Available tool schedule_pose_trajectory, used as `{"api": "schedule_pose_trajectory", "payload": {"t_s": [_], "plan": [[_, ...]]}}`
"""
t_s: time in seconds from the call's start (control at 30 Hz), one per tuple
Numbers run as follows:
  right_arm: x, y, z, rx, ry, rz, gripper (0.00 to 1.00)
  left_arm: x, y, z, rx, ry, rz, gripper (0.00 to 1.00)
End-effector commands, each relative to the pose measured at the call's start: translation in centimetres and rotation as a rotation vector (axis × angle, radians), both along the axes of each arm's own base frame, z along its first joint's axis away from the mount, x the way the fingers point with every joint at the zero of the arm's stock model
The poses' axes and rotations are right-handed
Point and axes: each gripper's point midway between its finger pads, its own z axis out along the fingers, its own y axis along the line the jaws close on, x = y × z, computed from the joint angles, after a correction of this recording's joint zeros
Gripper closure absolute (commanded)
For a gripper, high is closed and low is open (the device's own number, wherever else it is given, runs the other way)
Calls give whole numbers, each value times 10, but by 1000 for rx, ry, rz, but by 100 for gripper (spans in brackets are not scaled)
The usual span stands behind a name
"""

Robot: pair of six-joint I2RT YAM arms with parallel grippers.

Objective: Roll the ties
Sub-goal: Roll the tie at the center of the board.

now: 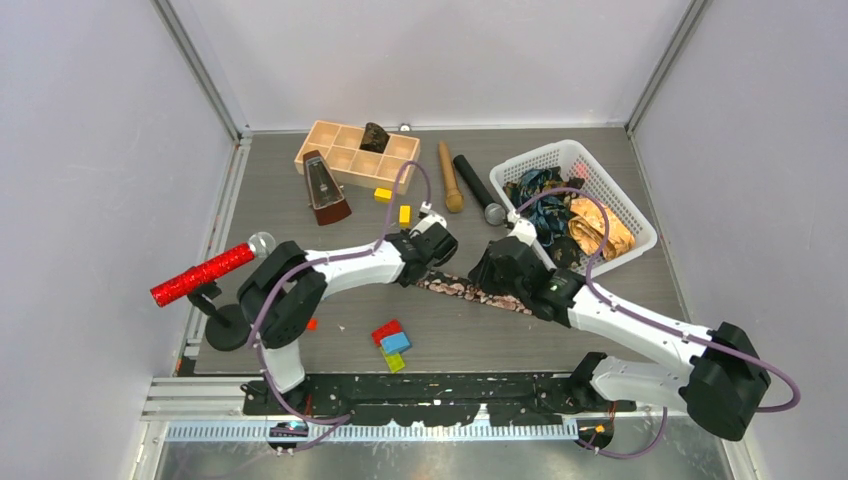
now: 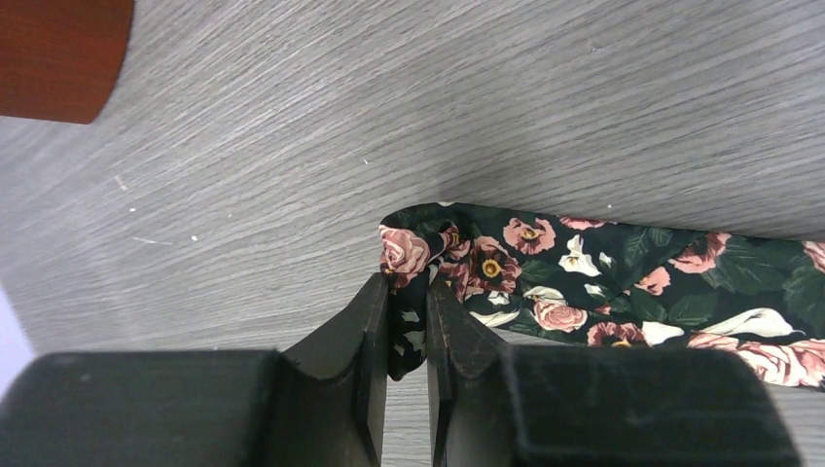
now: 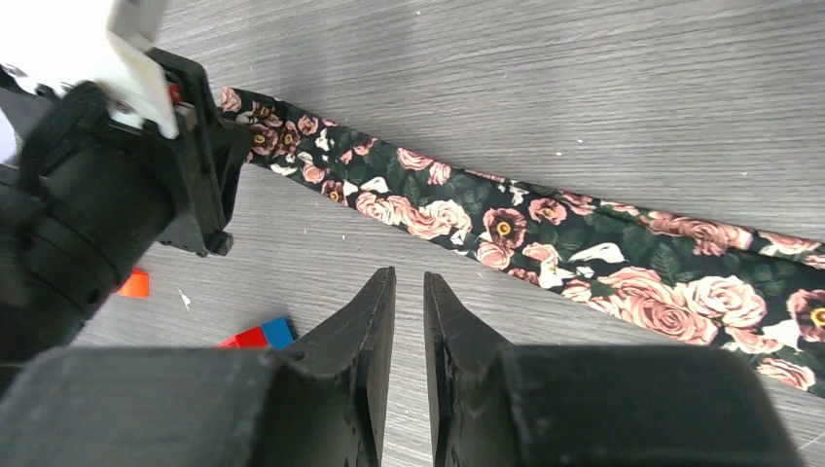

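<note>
A black tie with pink roses lies flat across the middle of the table. My left gripper is at its left end. In the left wrist view that gripper is shut on the folded tip of the tie. My right gripper hovers over the tie's middle. In the right wrist view its jaws stand slightly open with nothing between them, just short of the tie. Other ties, blue-teal and golden-orange, are piled in a white basket.
A wooden compartment tray at the back holds a dark rolled bundle. A brown metronome, a wooden pin and a black microphone lie nearby. A red glittery microphone stands left. Coloured blocks sit in front.
</note>
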Motion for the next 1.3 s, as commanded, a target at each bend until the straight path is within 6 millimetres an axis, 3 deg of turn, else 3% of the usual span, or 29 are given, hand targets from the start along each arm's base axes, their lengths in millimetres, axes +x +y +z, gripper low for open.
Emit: {"api": "schedule_pose_trajectory", "payload": {"t_s": [0.0, 0.33, 0.87, 1.27], "plan": [[4, -13, 15, 12, -60, -66, 76, 7, 5, 17, 175, -95, -3, 100], [0, -34, 25, 19, -104, -127, 74, -2, -19, 1, 308, -106, -72, 100], [-4, -37, 18, 18, -89, -133, 73, -13, -37, -5, 280, -84, -118, 71], [-6, -41, 18, 19, -87, -141, 73, -18, -49, -3, 243, -71, -138, 66]]}}
